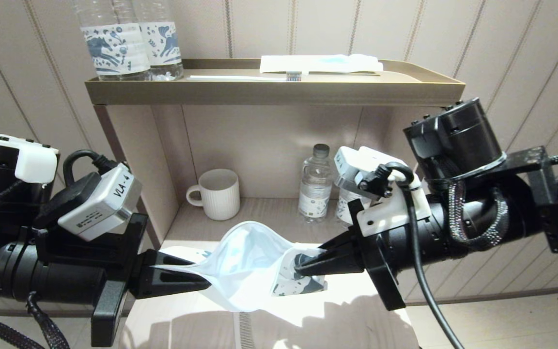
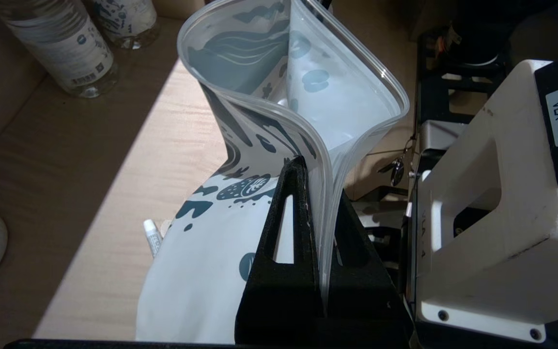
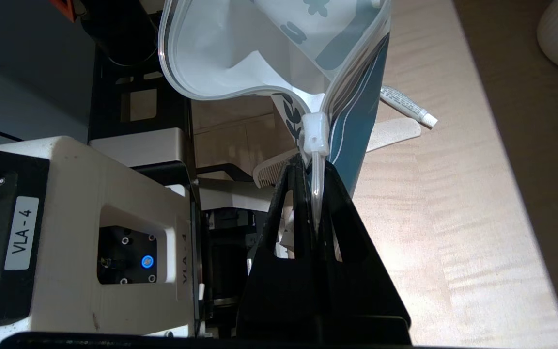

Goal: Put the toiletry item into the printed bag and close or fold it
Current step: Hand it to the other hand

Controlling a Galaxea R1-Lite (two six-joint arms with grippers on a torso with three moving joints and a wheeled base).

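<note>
The printed bag [image 1: 250,271] hangs above the light wooden table [image 1: 187,320], stretched between both grippers with its mouth bowed open. My left gripper [image 1: 206,283] is shut on one end of the zip edge [image 2: 325,194]. My right gripper [image 1: 301,264] is shut on the other end, just behind the white slider [image 3: 315,133]. The inside of the bag [image 3: 221,53] looks empty. A small white tube [image 3: 407,104] lies on the table beside the bag, also showing in the left wrist view [image 2: 153,237]. A pale comb [image 3: 271,169] lies partly hidden behind the right fingers.
A white ribbed mug [image 1: 218,194] and water bottles [image 1: 315,184] stand at the back of the lower shelf. The upper tray [image 1: 274,92] carries two bottles [image 1: 129,39], a toothbrush [image 1: 245,76] and a white-and-blue packet [image 1: 320,63].
</note>
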